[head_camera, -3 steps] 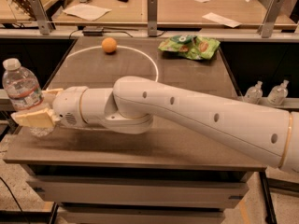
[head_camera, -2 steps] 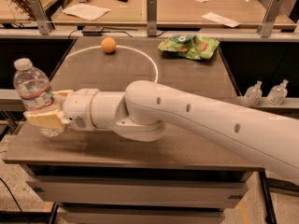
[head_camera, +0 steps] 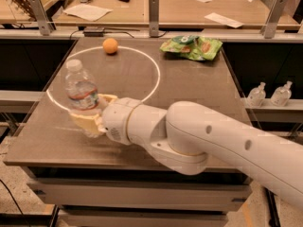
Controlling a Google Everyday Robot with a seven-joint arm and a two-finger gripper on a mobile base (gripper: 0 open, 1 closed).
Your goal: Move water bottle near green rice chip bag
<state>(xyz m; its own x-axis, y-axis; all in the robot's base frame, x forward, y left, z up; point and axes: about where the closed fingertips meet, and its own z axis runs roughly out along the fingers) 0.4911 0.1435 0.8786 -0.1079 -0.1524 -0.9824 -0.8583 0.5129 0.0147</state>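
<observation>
The water bottle [head_camera: 81, 91] is clear with a white cap and a white-and-red label band. It stands upright over the left part of the table, held in my gripper [head_camera: 90, 115], whose cream fingers are shut around its lower half. The green rice chip bag [head_camera: 191, 47] lies flat at the table's far right edge, well away from the bottle. My white arm [head_camera: 203, 143] reaches in from the lower right across the table's front.
An orange ball [head_camera: 110, 45] sits at the far left-centre on the white circle line [head_camera: 151, 74]. Two small pump-top bottles [head_camera: 270, 94] stand on a shelf to the right. The brown table [head_camera: 199, 86] has metal posts [head_camera: 153, 15] behind it and desks with papers.
The gripper has carried the water bottle rightward and inward, from beyond the table's left edge to over the table's left part. The chip bag and ball have not moved.
</observation>
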